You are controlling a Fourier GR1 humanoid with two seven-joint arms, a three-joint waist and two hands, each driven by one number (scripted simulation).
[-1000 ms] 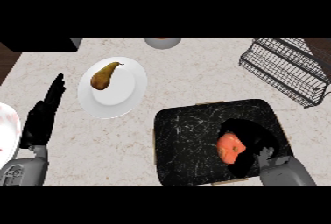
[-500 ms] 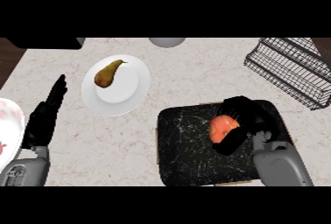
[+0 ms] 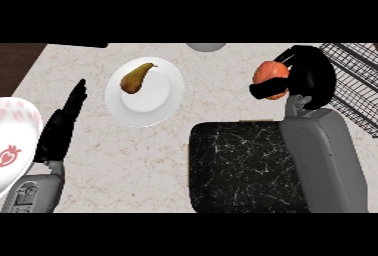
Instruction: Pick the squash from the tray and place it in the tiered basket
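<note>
My right hand point(image 3: 310, 75) is curled round the orange squash point(image 3: 269, 75) and holds it up above the counter, beyond the far edge of the black marbled tray point(image 3: 236, 170). The tray lies at the lower middle and right, and my right forearm covers its right side. The black wire tiered basket point(image 3: 358, 75) stands at the right edge, just right of the hand. My left hand point(image 3: 63, 125) rests open at the left, fingers straight and pointing away from me.
A white plate point(image 3: 159, 97) with a brown pear point(image 3: 137, 78) sits left of the squash. A white bowl with red markings point(image 3: 13, 145) shows at the left edge. A grey round object point(image 3: 205, 46) peeks in at the top.
My right hand has lifted the squash off the tray and carried it away from me, toward the basket. The left hand stays resting in place.
</note>
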